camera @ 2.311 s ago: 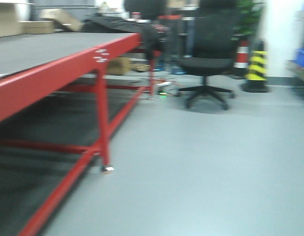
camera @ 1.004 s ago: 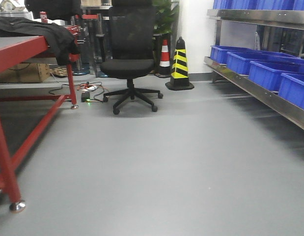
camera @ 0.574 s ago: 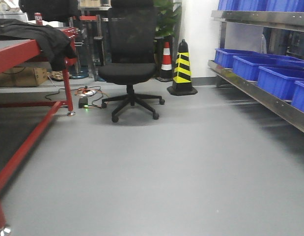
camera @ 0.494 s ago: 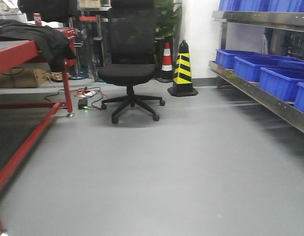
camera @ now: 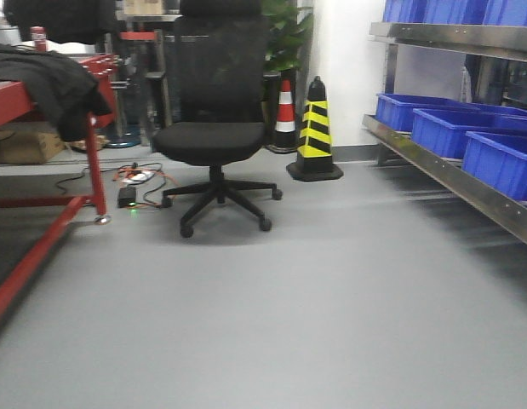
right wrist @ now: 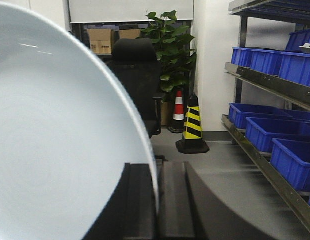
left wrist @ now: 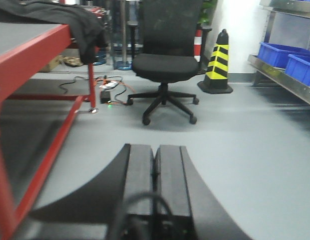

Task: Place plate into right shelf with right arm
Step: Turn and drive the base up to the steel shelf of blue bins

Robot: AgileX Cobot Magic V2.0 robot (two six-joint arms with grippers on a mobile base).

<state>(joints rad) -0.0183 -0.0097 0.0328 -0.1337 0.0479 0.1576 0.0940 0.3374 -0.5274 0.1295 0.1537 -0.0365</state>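
While right claw [right wrist: 156,172] grips plate [right wrist: 59,140] by its rim, left claw [left wrist: 155,151] clenched empty

Your front view is evenly lit from overhead and soft overall. The red table [camera: 450,179] smears with motion blur along its lower beam. The office chair [camera: 214,141] throws a faint, diffuse shadow on the floor [camera: 331,324]. Your right wrist view shows the plate [right wrist: 54,150] out of focus, with one small glare streak. Your left wrist view blurs the left gripper [left wrist: 155,150].
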